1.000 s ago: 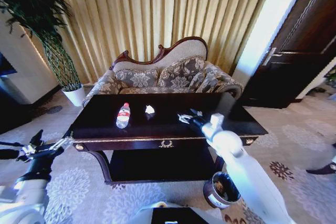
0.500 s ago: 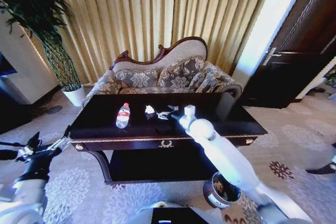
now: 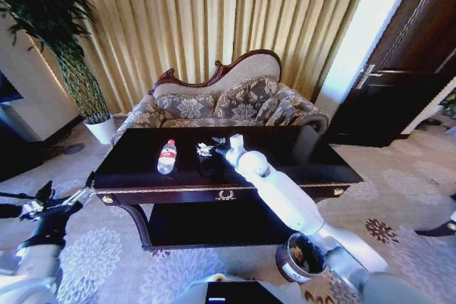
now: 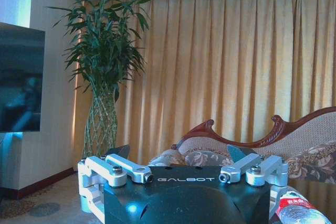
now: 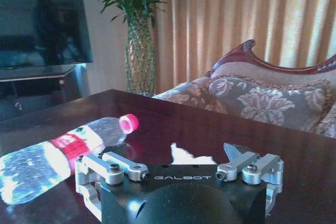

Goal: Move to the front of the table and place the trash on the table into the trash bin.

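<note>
The robot stood at the front of the table (image 3: 285, 165), reaching for the first piece of trash. Its right gripper (image 3: 211, 149), jaws spread wide, had swept leftward across the top to straddle the paper wad (image 5: 188, 156) (the bottle (image 3: 167, 156) lay just beyond). Closing on the wad seemed next, then carrying it to the trash bin (image 3: 300, 258). The left gripper (image 3: 39, 206) hung parked above table height beside the table, jaws open.

Right pincer (image 5: 201, 157) body hides most of paper wad (image 5: 190, 157).

One bottle (image 3: 167, 156), one paper wad (image 3: 204, 149), one trash bin (image 3: 300, 258).
</note>
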Robot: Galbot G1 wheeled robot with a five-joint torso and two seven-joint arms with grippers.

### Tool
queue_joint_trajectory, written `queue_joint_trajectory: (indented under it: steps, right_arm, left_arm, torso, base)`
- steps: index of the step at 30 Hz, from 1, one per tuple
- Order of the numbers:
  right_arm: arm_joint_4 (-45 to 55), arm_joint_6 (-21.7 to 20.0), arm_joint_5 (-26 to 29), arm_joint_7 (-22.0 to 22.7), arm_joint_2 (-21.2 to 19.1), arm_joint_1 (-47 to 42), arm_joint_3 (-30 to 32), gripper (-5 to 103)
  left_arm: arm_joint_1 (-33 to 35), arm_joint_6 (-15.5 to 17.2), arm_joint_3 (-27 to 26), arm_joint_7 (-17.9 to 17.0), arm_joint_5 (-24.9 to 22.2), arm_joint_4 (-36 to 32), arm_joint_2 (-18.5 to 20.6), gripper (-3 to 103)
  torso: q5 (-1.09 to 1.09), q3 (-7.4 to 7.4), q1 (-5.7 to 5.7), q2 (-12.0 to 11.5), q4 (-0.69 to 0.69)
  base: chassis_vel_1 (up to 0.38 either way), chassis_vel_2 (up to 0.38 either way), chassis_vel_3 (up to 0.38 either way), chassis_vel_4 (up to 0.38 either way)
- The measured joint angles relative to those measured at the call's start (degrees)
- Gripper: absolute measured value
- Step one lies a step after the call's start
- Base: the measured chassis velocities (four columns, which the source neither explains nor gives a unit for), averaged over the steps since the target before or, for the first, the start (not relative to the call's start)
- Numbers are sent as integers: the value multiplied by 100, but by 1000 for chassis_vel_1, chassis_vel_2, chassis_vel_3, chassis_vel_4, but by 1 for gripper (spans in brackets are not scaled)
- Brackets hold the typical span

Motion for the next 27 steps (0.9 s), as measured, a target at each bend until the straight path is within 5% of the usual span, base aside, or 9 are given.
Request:
queue_joint_trajectory:
  steps: [12, 20, 27]
  right_arm:
    - [-513, 58, -254, 13, 522, 115, -151, 97]
    - [-829, 237, -475, -36, 628, 138, -204, 71]
    - [-835, 272, -610, -106, 573, 118, -209, 38]
  left_arm:
    - [54, -34, -75, 12, -15, 4, -23, 100]
    - [31, -41, -77, 14, -19, 6, -37, 100]
    - [8, -48, -70, 16, -26, 6, -57, 100]
  torso:
    - [0, 0, 0, 0, 1]
    - [0, 0, 0, 0, 1]
    - [1, 0, 0, 0, 0]
  base:
    - [0, 0, 0, 0]
    - [0, 0, 0, 0]
    - [0, 0, 0, 0]
